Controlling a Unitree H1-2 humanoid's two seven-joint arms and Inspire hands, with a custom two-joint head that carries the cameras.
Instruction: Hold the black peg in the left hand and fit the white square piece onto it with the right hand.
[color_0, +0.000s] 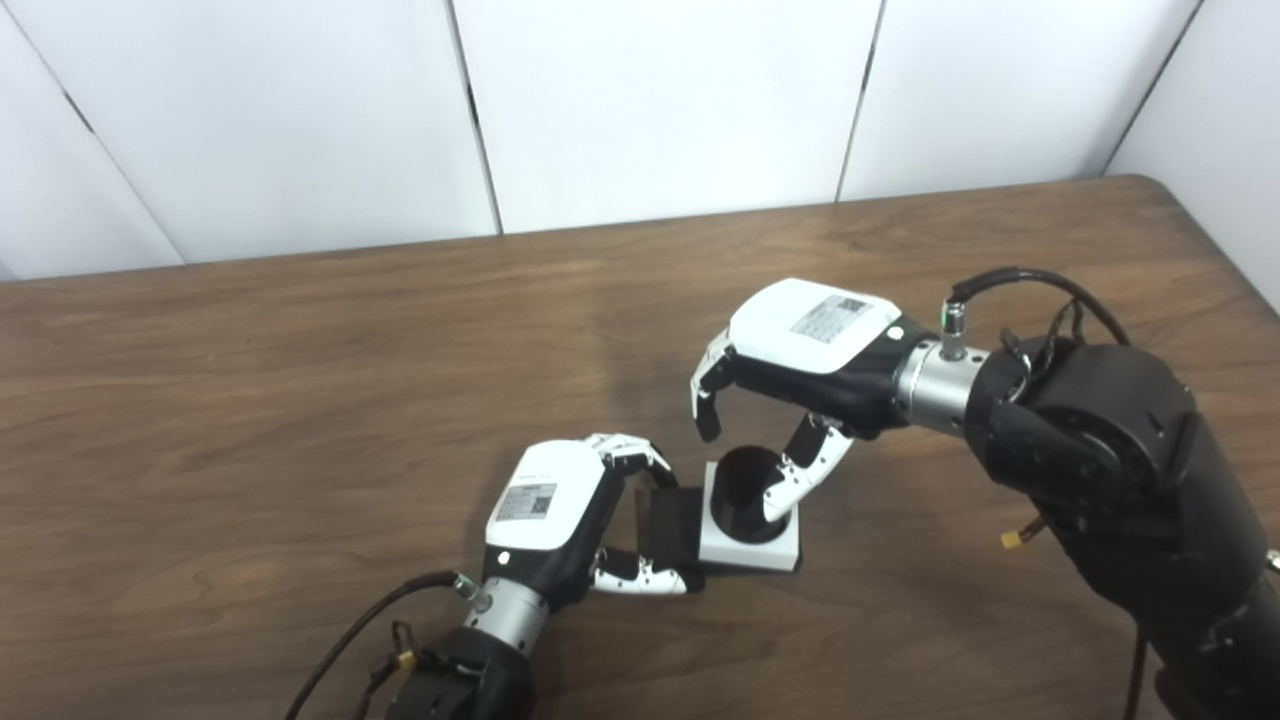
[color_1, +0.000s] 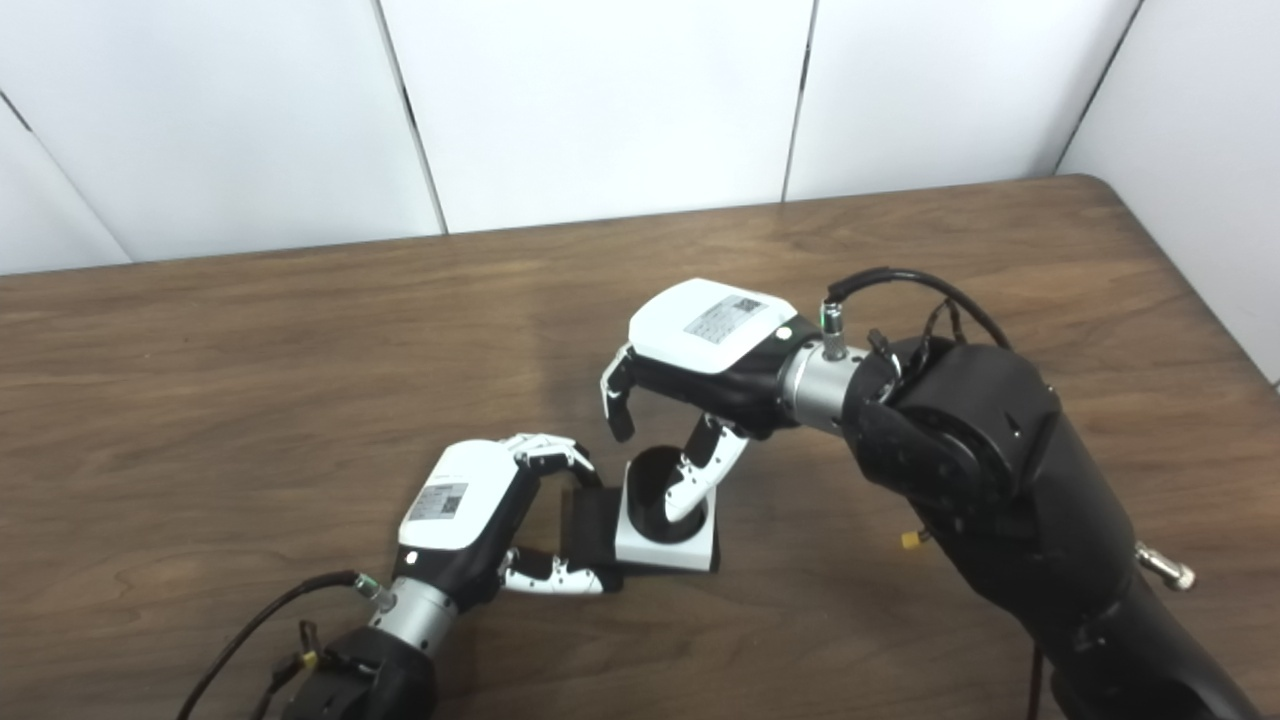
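Observation:
The black peg (color_0: 735, 488) stands upright as a short black cylinder near the table's front middle. The white square piece (color_0: 748, 549) sits around its foot, flat on the table. A black block (color_0: 668, 524), joined to the peg's left side, is clasped by my left hand (color_0: 558, 510), fingers over its top and thumb in front. My right hand (color_0: 800, 350) hovers just above the peg with its fingers (color_0: 706, 400) curled and apart. Its thumb (color_0: 800, 475) hangs down against the peg's right side. Nothing is held in it.
The brown wooden table (color_0: 300, 380) runs back to a white panelled wall. Its right edge and rounded far corner (color_0: 1160, 190) are close to my right arm (color_0: 1110, 450). Cables trail from both wrists.

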